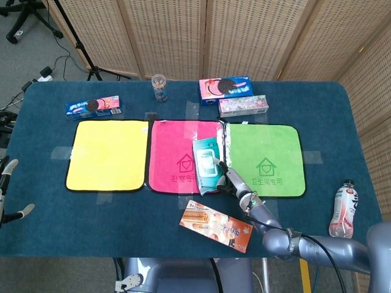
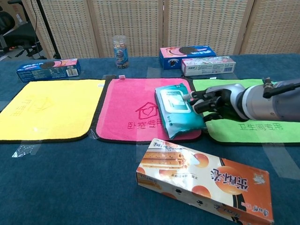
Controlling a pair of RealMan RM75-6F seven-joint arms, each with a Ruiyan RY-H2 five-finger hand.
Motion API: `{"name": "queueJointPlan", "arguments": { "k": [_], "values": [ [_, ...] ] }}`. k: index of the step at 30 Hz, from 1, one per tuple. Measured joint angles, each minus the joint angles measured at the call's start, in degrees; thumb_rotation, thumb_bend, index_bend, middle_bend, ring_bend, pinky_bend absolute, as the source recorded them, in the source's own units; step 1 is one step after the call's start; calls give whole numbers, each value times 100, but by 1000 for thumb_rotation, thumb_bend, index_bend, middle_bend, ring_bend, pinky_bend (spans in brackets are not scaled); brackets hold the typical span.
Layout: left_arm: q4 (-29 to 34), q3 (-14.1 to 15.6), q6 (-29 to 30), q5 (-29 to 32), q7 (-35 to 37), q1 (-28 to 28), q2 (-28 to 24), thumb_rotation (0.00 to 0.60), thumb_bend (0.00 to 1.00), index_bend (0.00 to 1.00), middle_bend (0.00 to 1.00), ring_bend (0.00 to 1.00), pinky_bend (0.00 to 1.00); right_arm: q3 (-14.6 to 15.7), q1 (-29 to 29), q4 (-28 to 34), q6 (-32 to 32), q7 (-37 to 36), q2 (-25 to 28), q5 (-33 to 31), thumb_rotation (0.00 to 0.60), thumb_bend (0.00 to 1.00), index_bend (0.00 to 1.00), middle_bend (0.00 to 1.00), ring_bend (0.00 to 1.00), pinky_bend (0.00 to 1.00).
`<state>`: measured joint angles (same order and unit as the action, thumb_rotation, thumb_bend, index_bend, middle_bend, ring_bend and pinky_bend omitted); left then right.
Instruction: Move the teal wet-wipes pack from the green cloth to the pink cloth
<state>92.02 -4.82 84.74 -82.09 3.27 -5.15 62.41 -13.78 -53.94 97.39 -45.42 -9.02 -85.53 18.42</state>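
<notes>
on our blue table, our right hand fingers pinch the teal wet-wipes pack at the pink cloth's right edge.

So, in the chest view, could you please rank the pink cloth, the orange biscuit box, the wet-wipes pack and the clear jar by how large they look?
1. orange biscuit box, though it lies nearest the camera, which inflates it
2. pink cloth
3. wet-wipes pack, with the right hand on its right edge
4. clear jar, farthest back, so it looks smaller
</notes>
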Motion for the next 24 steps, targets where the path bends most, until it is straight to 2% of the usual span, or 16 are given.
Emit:
{"name": "queueJointPlan", "arguments": {
  "k": [8,12,24],
  "values": [
    [-5,3,-16,-2,41,-5,-14,600,0,0,0,0,0,-192,-293,-15,-437,502,-407,-342,600,1000,77,22,0,149],
    [-3,2,-24,10,42,-5,-15,600,0,0,0,0,0,-384,-442,-152,-640,746,-650,-529,600,1000,77,22,0,149],
    [2,5,-59,26,22,-19,-8,600,0,0,0,0,0,-648,-606,-431,-885,1333,-912,-739,600,1000,78,22,0,149]
  ]
}}
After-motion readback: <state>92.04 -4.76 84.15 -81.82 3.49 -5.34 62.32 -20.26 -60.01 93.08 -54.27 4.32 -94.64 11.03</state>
